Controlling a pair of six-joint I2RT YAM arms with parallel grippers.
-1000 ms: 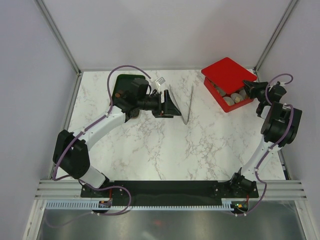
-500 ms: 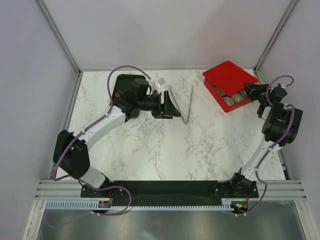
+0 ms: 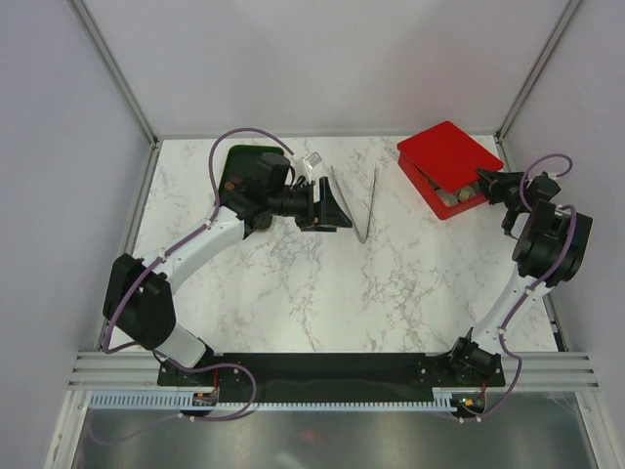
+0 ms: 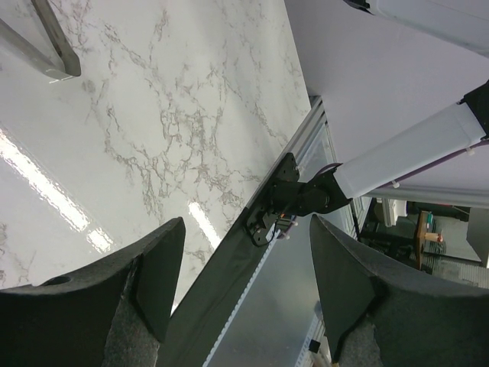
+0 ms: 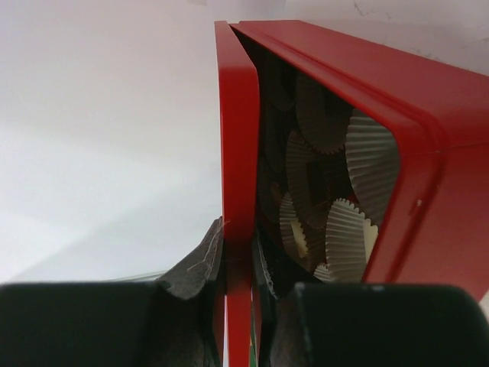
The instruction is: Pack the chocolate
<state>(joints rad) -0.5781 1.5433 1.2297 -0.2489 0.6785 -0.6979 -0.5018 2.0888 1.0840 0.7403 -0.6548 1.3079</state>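
Right end effector (image 5: pixel 238 252) is clamped on the red lid (image 5: pixel 237 115) edge; chocolate (image 3: pixel 454 198) sits in cups (image 5: pixel 367 160) inside the box (image 5: pixel 428 191). Left end effector (image 4: pixel 241 260) gapes, empty, over the bench (image 4: pixel 153 115). We see 1 risk: thin pinch slips, lid snaps down, box skids.

The table (image 3: pixel 293 288) has a glossy, smooth, marble-pattern top. The tongs (image 3: pixel 370 205) are polished metal. The red box (image 3: pixel 447 149) is smooth with a satin sheen. The cups (image 5: pixel 348 237) inside are pleated white paper. The left hand (image 4: pixel 243 264) fingers (image 4: pixel 157 283) are matt black and grainy.
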